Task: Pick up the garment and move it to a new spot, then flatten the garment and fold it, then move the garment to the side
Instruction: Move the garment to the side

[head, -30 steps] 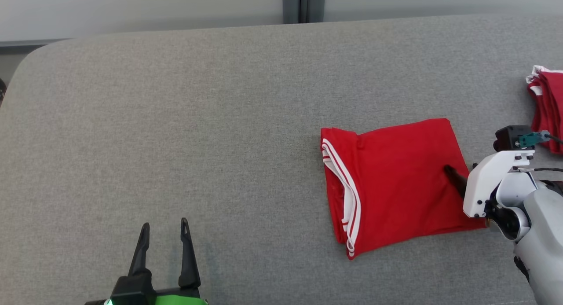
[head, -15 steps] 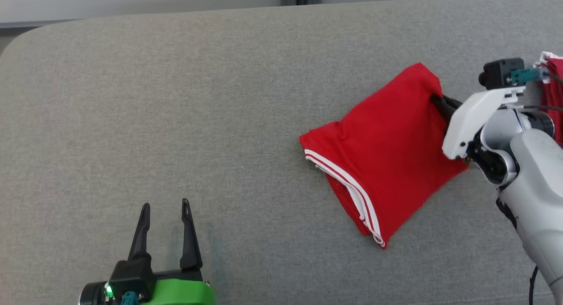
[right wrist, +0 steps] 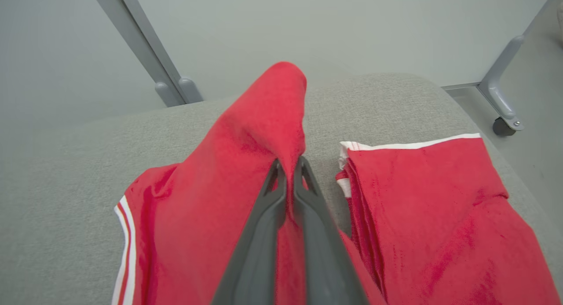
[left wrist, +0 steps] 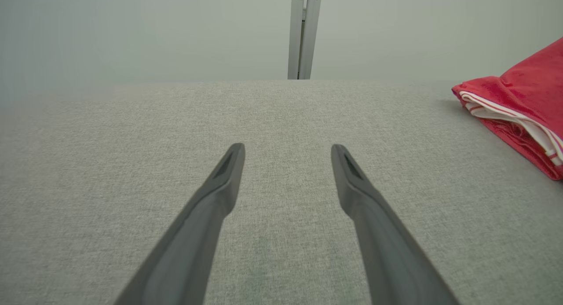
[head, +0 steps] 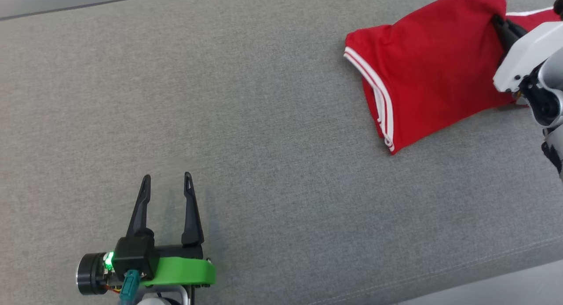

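Clearly the right jaws are pressed together on the garment (head: 431, 67): in the right wrist view the two dark fingers (right wrist: 259, 243) meet with a ridge of red cloth (right wrist: 198, 217) pinched between them. That ridge stands up past the fingertips as a rounded peak, and the rest of the fabric falls away below and to the left of the jaws onto the grey fabric-covered desk (right wrist: 66, 164). From the head view the right jaws' fingers (head: 506, 27) bite into the garment's edge nearest them. The folded body spreads out from the tips, and its white-striped hem lies at the end farthest from the jaws. Just to the right of the right jaws, as their wrist view has it, lies a second folded red piece (right wrist: 440, 217) with a white band along its far edge. A narrow strip of bare desk lies between the two pieces.

The left jaws stand wide apart and hold nothing, their fingers (head: 141, 208) poised over bare desk (head: 264, 120). From their wrist view the garment's striped end (left wrist: 519, 102) sits ahead of the tips and well off to the right, clear of both fingers (left wrist: 211, 217).
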